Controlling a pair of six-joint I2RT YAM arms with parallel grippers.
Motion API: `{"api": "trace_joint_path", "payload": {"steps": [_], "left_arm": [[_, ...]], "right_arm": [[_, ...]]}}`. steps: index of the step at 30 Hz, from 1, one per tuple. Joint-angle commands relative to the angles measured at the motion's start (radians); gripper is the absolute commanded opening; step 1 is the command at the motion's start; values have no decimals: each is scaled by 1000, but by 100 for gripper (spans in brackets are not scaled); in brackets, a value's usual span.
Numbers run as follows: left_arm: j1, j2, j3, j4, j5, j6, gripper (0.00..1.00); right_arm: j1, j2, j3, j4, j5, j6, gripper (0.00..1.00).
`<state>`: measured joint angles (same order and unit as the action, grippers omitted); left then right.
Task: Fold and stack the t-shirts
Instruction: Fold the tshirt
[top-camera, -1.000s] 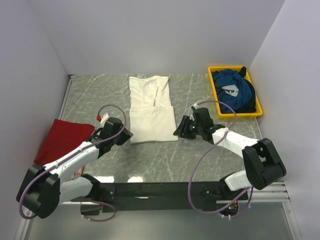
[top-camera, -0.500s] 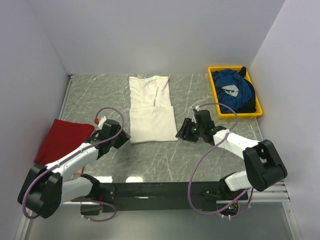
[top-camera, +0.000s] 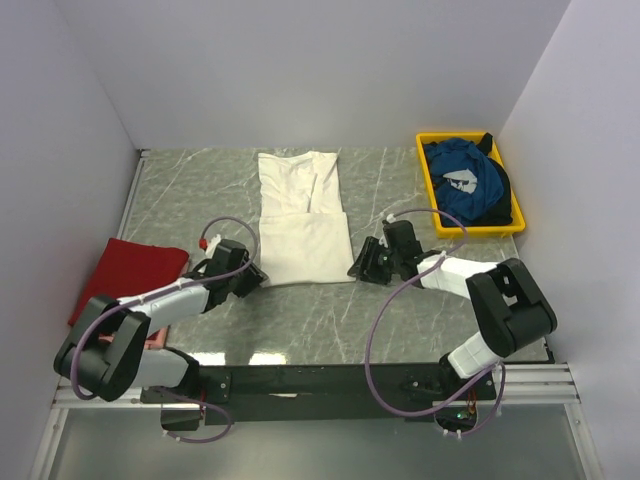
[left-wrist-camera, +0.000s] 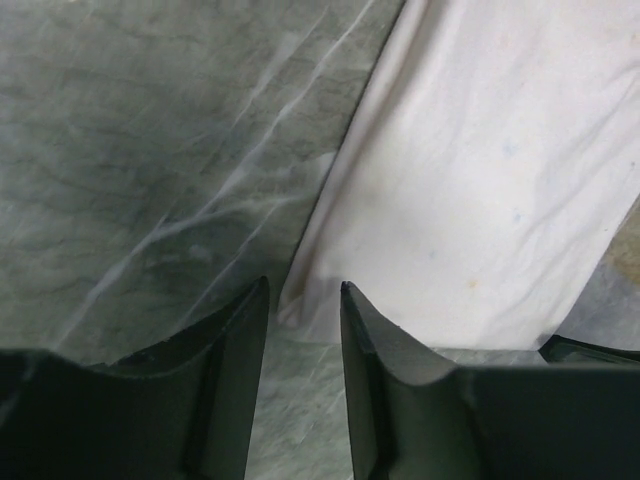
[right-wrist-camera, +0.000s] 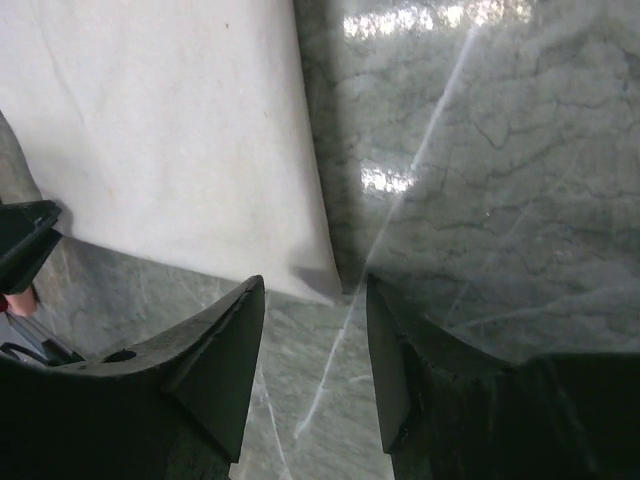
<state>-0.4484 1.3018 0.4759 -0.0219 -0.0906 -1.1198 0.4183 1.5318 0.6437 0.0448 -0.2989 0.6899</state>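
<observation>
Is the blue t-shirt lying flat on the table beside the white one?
No, the blue t-shirt is bunched inside the yellow tray, apart from the white t-shirt.

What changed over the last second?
Both arms dropped lower and their elbows swung inward. The left gripper and right gripper settled at the near corners of the white t-shirt, fingers open, nothing gripped. The red t-shirt, blue t-shirt and yellow tray stayed put.

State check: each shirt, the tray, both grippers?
cream-white t-shirt: partly folded, flat on table
dark red t-shirt: folded, at left table edge
yellow tray: occupied, far right
blue t-shirt: crumpled, in yellow tray
left gripper: open, empty, at cream-white t-shirt's near-left corner
right gripper: open, empty, at its near-right corner
</observation>
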Motion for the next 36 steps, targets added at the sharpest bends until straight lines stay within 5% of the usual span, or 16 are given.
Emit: {"api": "trace_joint_path", "payload": {"steps": [1, 9, 16, 22, 36], "left_arm": [[2, 34, -20, 63, 23, 6, 40], [1, 40, -42, 63, 29, -15, 25], [1, 21, -33, 39, 41, -5, 1], [1, -35, -40, -4, 43, 0, 1], [-71, -309, -172, -124, 60, -46, 1]], "right_arm": [[14, 42, 16, 27, 27, 11, 52], [28, 51, 17, 40, 24, 26, 36], [33, 60, 31, 38, 6, 30, 18], [33, 11, 19, 20, 0, 25, 1], [51, -255, -234, 24, -49, 36, 0]]}}
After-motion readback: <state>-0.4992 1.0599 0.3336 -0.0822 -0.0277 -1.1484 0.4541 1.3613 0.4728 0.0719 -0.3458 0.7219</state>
